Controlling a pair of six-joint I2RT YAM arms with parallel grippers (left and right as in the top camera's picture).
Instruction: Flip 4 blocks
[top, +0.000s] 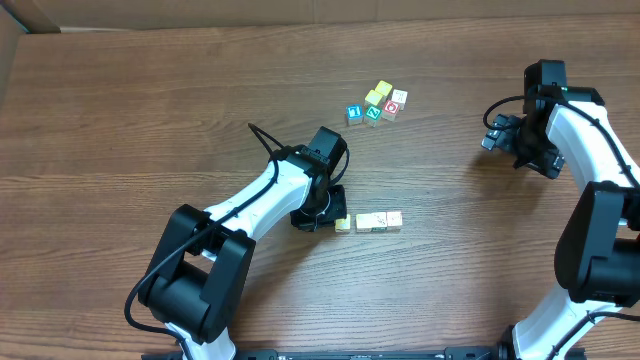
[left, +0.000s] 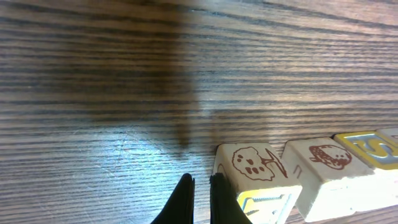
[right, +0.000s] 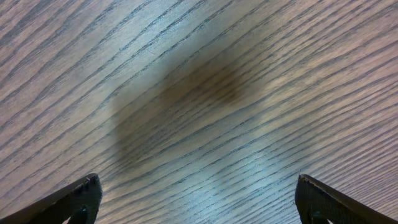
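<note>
The blocks sit in a small cluster at the back middle: two yellow-faced (top: 384, 90) (top: 374, 98), a teal-faced one (top: 373, 113) and a red-faced one (top: 391, 107). My left gripper (top: 326, 214) (left: 200, 186) is shut and empty, low over the table. Its tips stand just left of the end cube (top: 343, 224) (left: 252, 163) of a short row of cream cubes (top: 380, 221); whether they touch it I cannot tell. That cube shows a brown drawing on top and a yellow front. My right gripper (top: 496, 134) (right: 199, 196) hangs open over bare wood at the far right.
A blue-faced cube (top: 353, 113) and a white-topped cube (top: 400, 97) lie in the same cluster. In the row, the second cube (left: 323, 158) is cream-topped and the third (left: 370, 148) shows a yellow letter face. A cardboard wall (top: 10, 50) borders the table's back left.
</note>
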